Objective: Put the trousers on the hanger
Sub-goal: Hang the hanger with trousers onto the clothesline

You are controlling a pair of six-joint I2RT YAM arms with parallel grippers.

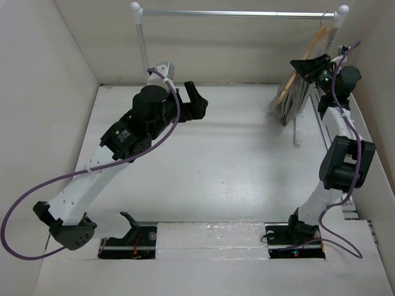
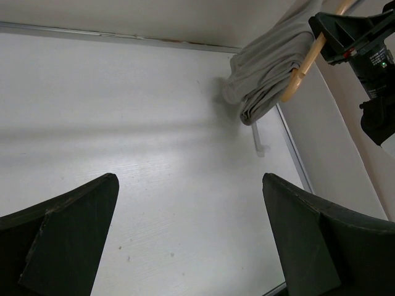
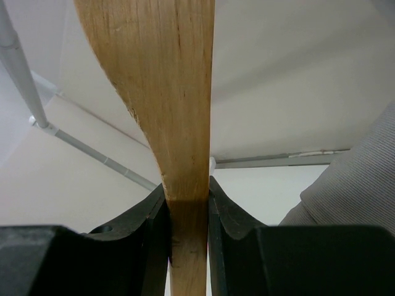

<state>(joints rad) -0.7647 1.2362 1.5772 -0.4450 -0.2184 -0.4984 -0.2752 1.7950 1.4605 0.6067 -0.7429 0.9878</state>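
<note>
The light wooden hanger [image 1: 310, 52] hangs at the right end of the rail, and grey-beige trousers [image 1: 291, 98] are draped over it, hanging just above the table. My right gripper [image 1: 311, 66] is shut on the hanger's wooden shoulder [image 3: 179, 92], with the wood pinched between both fingers; a fold of the trousers [image 3: 358, 185] shows at the right. My left gripper [image 1: 199, 103] hovers open over the middle of the table, with nothing between its fingers [image 2: 68, 228]. From the left wrist, the trousers [image 2: 265, 74] and hanger [image 2: 305, 61] show at upper right.
A silver rail [image 1: 234, 13] on white posts spans the back of the table. White walls enclose the table on the left, back and right. The rail's right foot [image 1: 296, 139] rests on the table under the trousers.
</note>
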